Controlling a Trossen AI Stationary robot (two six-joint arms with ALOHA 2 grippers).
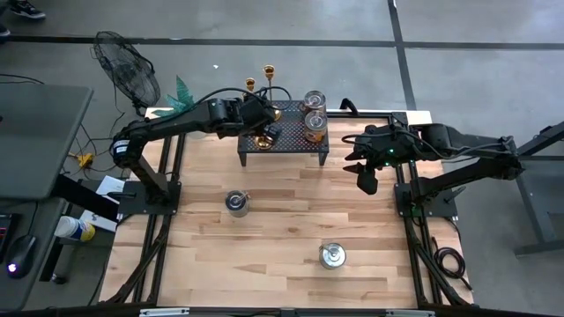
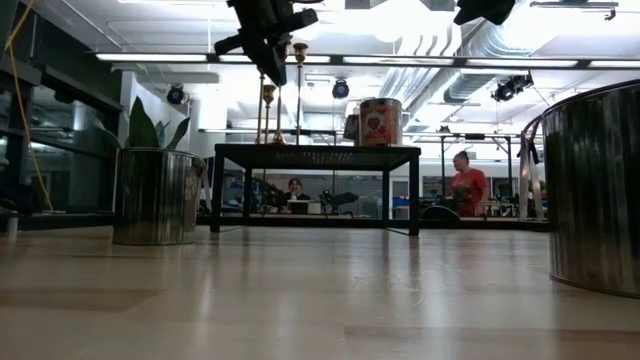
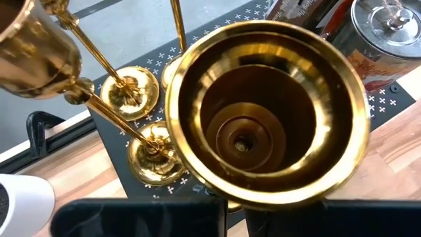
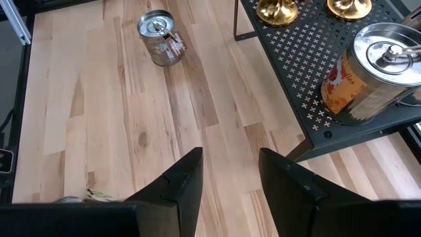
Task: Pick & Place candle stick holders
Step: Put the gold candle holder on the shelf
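Three gold candle stick holders (image 3: 141,155) are seen standing on the black perforated rack (image 1: 284,141) at the far side of the wooden table (image 1: 282,229), and a fourth, a wide-mouthed brass holder (image 3: 266,118), is shown from above in the left wrist view, its polished cup stepping down in rings to a small hole at the bottom. The standing holders are made of shiny brass, each with a round flared base and a slim stem; their long axes are upright in the low view, where two stems rise above the rack's top. The wide-mouthed holder is pointed mouth-first at the wrist camera, so its stem and base are hidden behind the cup. The left gripper (image 1: 264,123) is placed over the rack's left end with its fingers closed; their tips are hidden below the cup, so whether that holder is clasped cannot be told. The right gripper (image 4: 230,178) is held above the bare table just right of the rack, its fingers parted on nothing. Two printed tins (image 1: 315,123) are set on the rack's right half, and two more tins (image 1: 236,202) are left on the table, well apart.
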